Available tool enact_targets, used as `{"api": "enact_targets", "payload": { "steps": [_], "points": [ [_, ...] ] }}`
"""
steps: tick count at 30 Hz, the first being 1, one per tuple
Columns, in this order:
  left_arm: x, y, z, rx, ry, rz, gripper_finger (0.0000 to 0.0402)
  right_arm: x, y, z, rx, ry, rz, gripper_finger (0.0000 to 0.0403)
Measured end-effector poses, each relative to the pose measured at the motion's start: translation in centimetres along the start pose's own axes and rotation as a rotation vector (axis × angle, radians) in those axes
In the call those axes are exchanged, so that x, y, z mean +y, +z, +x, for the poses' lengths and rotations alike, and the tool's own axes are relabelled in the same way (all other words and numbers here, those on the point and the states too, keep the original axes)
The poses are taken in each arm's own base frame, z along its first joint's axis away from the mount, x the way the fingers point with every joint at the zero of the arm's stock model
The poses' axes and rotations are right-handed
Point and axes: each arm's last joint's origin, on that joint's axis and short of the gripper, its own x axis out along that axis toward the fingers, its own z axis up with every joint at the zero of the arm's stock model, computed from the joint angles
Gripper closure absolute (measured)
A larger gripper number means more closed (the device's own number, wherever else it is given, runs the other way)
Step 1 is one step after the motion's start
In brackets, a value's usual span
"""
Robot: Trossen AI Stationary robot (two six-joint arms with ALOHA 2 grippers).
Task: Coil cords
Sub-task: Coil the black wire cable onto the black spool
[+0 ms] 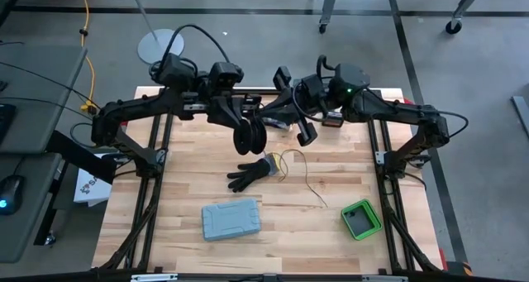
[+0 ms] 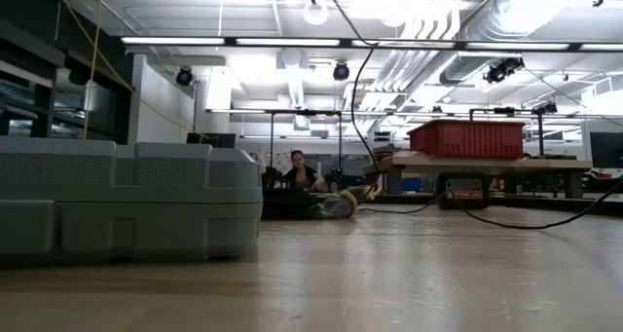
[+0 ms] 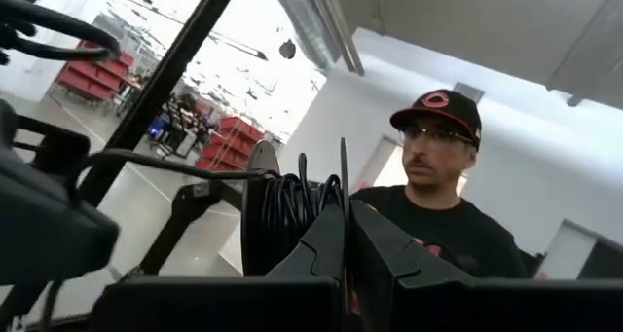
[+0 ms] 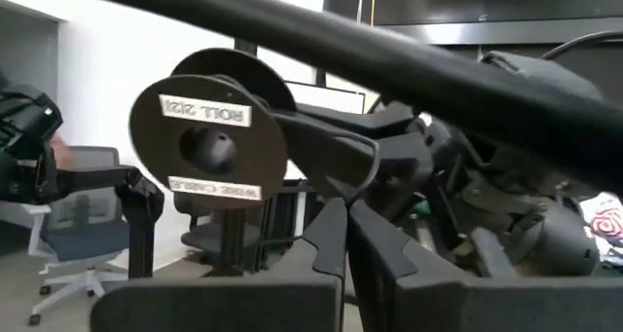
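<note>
Overall, the light wooden butcher-block table [image 1: 331,232] carries every item, and both dark arms reach in over its far half.

The left arm extends from the left side; the left gripper [image 1: 250,131] sits above the table's far centre. In the left wrist view its fingers [image 3: 326,244] are pressed together. A black plastic spool [image 1: 251,136] wound with dark wire sits at that gripper; whether the fingers clamp the spool or only the wire cannot be determined.

The right arm extends from the right side; the right gripper [image 1: 304,133] hangs just beside the spool, on its right. Its fingers [image 4: 331,239] are closed against each other, with the spool's dark wire between their tips. The right wrist view shows the spool's round flange [image 4: 209,142] with two white labels.

The grey moulded plastic case [image 1: 231,219] lies flat on the near half, left of centre.

The black work glove [image 1: 251,174] lies at the table centre, below the spool.

The small green square container [image 1: 360,219] rests near the right edge.

The thin dark cord [image 1: 306,181] trails as a loose strand from beside the glove toward the green container, lying on the wood.

A person in a dark cap [image 3: 438,108] stands beyond the table.
</note>
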Motion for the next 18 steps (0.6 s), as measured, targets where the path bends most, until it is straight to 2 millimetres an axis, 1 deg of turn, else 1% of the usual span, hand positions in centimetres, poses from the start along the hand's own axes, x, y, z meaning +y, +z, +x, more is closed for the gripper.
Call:
{"api": "enact_targets", "payload": {
  "steps": [2, 4, 7, 11, 13, 16, 18],
  "points": [
    [-0.1, 0.0, 0.1, -0.021, -0.001, 0.029, 0.0401, 0.0, 0.0, 0.0, 0.000, 0.000, 0.000, 0.0403],
    [-0.4, 0.2, 0.1, -0.051, -0.014, 0.094, 0.0401, 0.0, 0.0, 0.0, 0.000, 0.000, 0.002, 0.0403],
    [-0.9, 0.5, 0.0, -0.112, -0.031, 0.158, 0.0402, -0.2, -0.6, 0.4, 0.002, 0.000, 0.019, 0.0403],
    [-0.9, 0.7, -0.1, -0.152, -0.020, 0.203, 0.0402, -0.9, -2.3, 1.6, -0.034, 0.008, 0.062, 0.0403],
    [-1.0, 0.7, -0.1, -0.154, -0.024, 0.219, 0.0402, -1.1, -2.6, 1.9, -0.071, 0.025, 0.070, 0.0403],
    [-1.4, 0.8, -0.1, -0.180, -0.031, 0.253, 0.0402, -1.2, -2.4, 2.0, -0.121, 0.033, 0.061, 0.0403],
    [-1.5, 1.0, -0.4, -0.189, -0.032, 0.277, 0.0402, -1.3, -2.6, 2.0, -0.108, 0.034, 0.070, 0.0403]
  ]
}}
